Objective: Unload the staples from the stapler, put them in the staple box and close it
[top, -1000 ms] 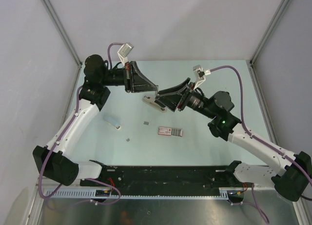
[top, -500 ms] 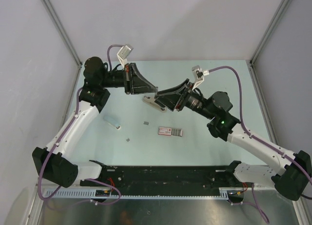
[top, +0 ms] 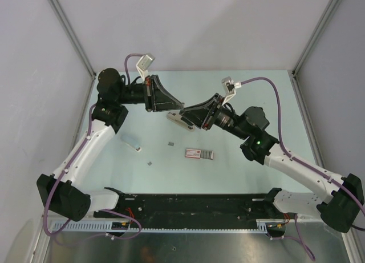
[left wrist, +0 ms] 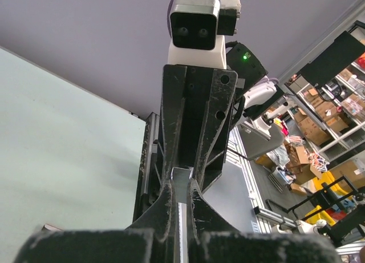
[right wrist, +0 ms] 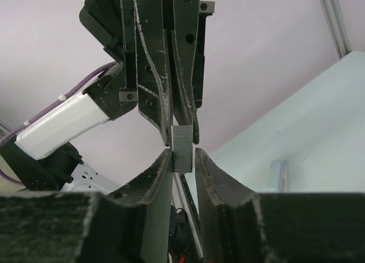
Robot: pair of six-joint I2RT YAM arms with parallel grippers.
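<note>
The box of staples (top: pixel 199 154), small, flat, pink-red and grey, lies on the table in front of both grippers, and neither touches it. The grippers meet tip to tip in the air above the table's middle. My left gripper (top: pixel 181 109) is shut on the top of a grey staple strip (right wrist: pixel 182 148), which shows as a metal channel (left wrist: pixel 181 182) between its fingers. My right gripper (top: pixel 188 116) closes round the strip's other end. One finger (right wrist: pixel 162 166) touches it and the other stands a hair off. A pale piece (top: pixel 177 119) shows under the tips.
A thin pale grey-blue bar (top: pixel 130 141) lies on the table at the left, also in the right wrist view (right wrist: pixel 278 173). Two small grey bits (top: pixel 171 143) (top: pixel 149 163) lie near the middle. The black base rail (top: pixel 194 205) runs along the near edge.
Both grippers have drifted slightly left and down together, still joined at the tips. The box of staples and the bar on the table have not moved.
</note>
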